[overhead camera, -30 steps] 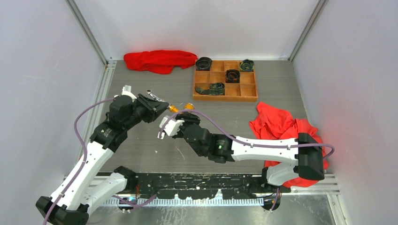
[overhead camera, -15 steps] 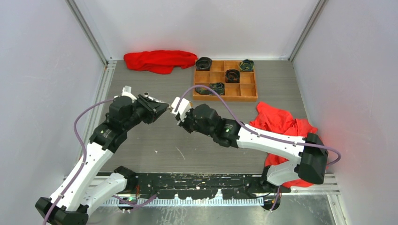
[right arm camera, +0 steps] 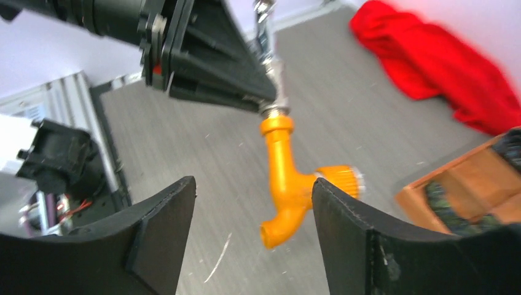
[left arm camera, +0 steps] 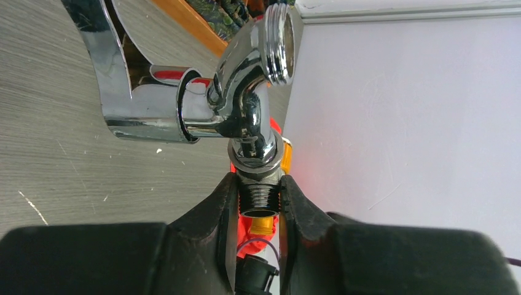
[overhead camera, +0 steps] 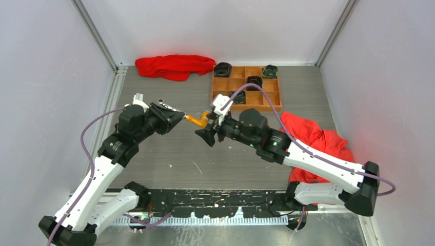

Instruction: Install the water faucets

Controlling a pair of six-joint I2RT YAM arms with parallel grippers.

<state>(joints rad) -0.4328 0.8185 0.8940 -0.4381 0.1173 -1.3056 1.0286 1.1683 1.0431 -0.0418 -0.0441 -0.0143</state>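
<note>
- Joining the two tap pieces in mid-air looks to us like the step in hand. They hang together above the table [overhead camera: 169, 154], well short of the wooden tray [overhead camera: 246, 107].
- We see the left gripper [left arm camera: 258, 196] clamped narrowly on the threaded stem of the silver faucet [left arm camera: 246, 117], whose handle and open threaded mouth point away from the fingers.
- We see the orange faucet [right arm camera: 285, 184] projecting from the silver piece just past the left fingertips. Its collar sits against the silver nut and its bent spout points down toward the table.
- The right gripper [right arm camera: 253, 187] stands wide, one jaw on each side of the orange faucet and neither touching it, so only the joint to the silver piece carries the orange one.
- From above, the orange faucet [overhead camera: 197, 120] lies between the left gripper [overhead camera: 179, 117] and the right gripper [overhead camera: 205, 134].
- The right wrist view is blurred, so we cannot tell whether the thread is run fully home or only started.
- We judge that the next move is for the right jaws to close squarely on the orange body. The wrist would then turn about the thread's axis while the left arm holds the silver stem firm.
- An off-axis pinch might cross the thread or lever the stem out of the left grip.
</note>
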